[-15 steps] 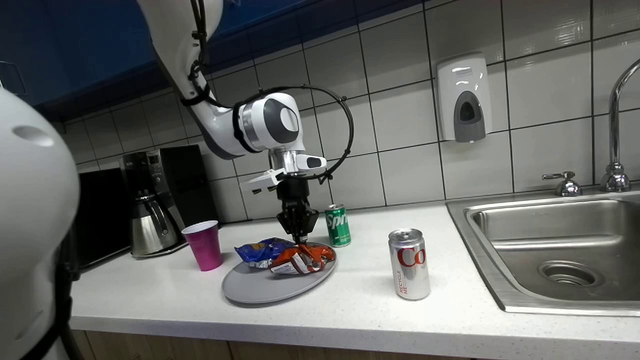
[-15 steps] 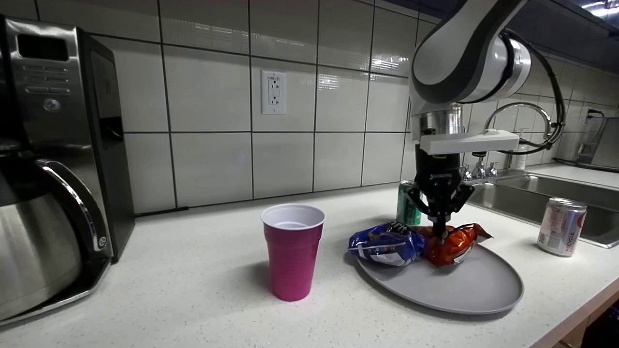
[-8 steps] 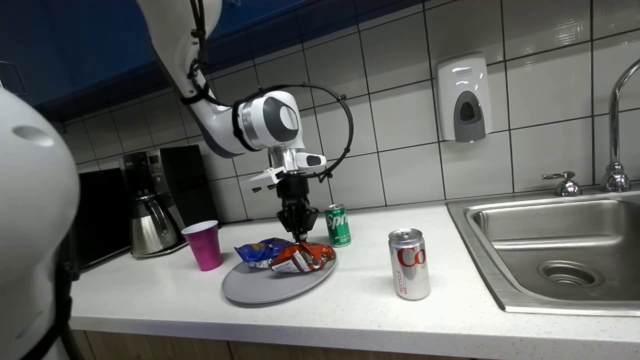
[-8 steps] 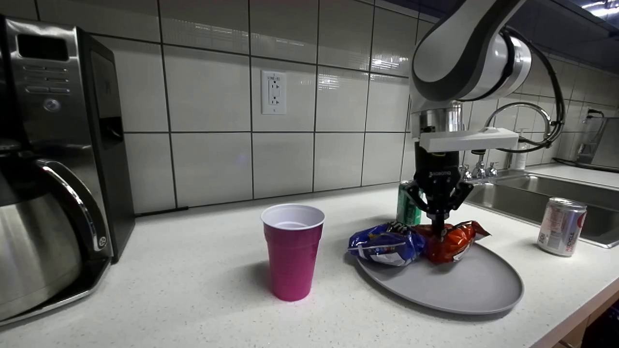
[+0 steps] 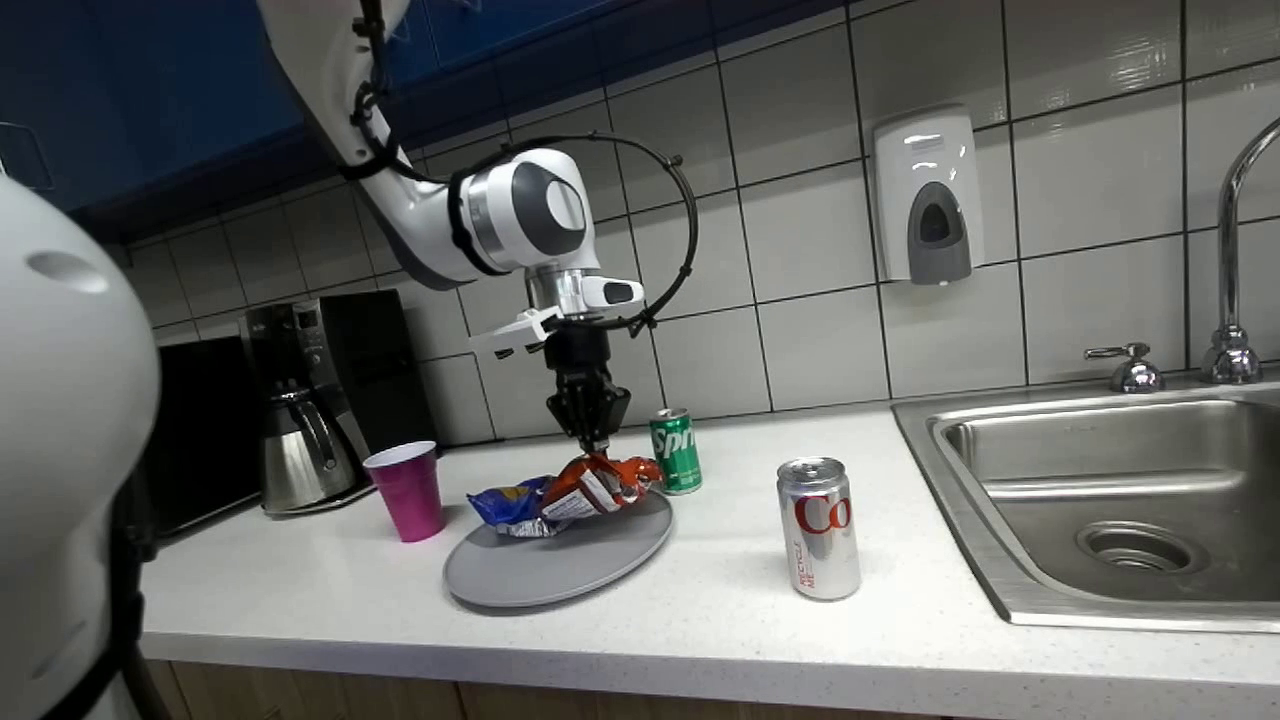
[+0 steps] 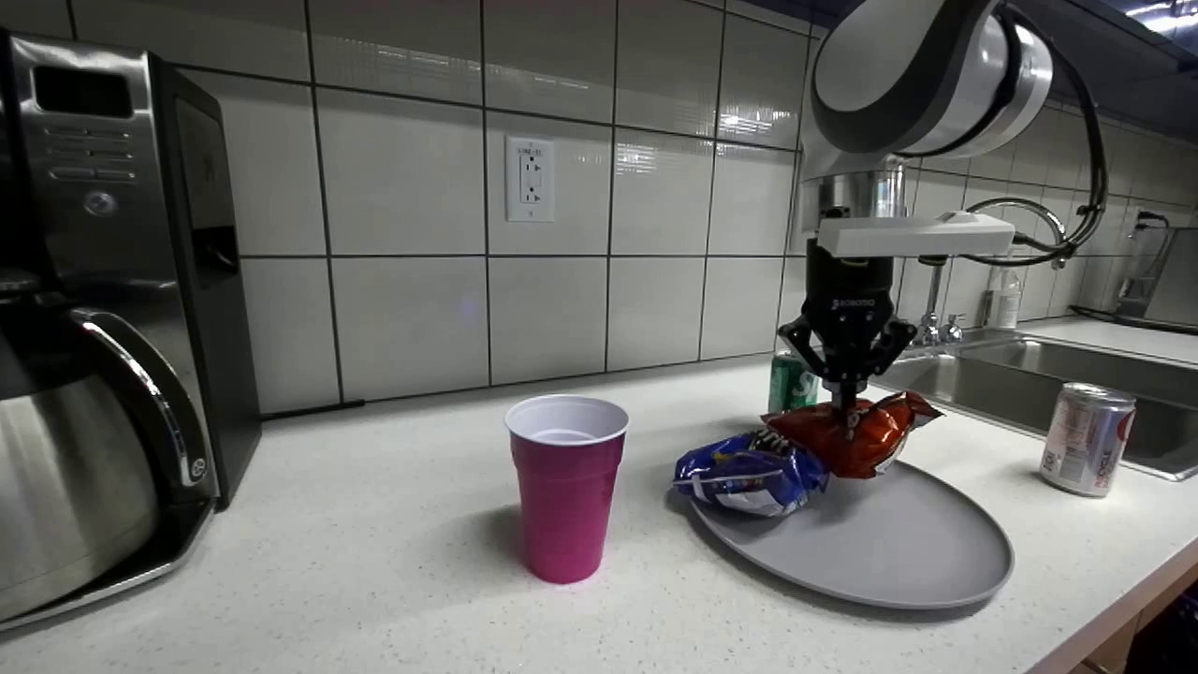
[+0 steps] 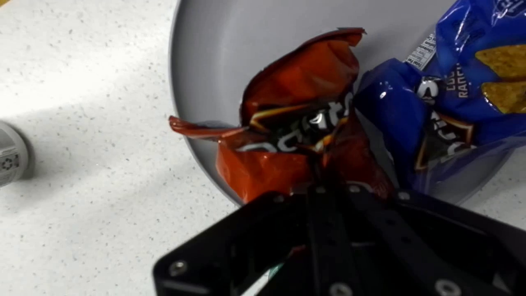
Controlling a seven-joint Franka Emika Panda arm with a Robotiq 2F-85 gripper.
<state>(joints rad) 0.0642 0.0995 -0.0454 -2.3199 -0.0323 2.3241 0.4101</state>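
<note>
we see the gripper (image 6: 847, 421) clamped on the orange-red chip bag (image 6: 880, 438), right of centre in an exterior view, above the plate (image 6: 898, 562). where gripper and bag meet, the wrist view is too dark for us to make out the exact pinch; black parts fill the bottom of it and cover one end of the bag, and the crumpled printing is only partly readable. the blue chip bag (image 7: 460, 90) runs off the right side of that view. we cannot tell whether the orange-red one's underside touches the plate. in an exterior view the green can (image 6: 794, 384) is half concealed behind gripper and bag, and the coffee maker (image 6: 122, 234) is cut by the left edge. the arm (image 5: 505, 225) leaves through the top of both exterior views.

the blue bag reaches past the plate's left rim in an exterior view. the plate lies near the front edge of the counter (image 6: 374, 562), and the pink cup (image 6: 566, 496) stands apart to its left. in an exterior view the silver can (image 5: 820, 530) stands between plate and sink (image 5: 965, 510), with counter on both sides.
</note>
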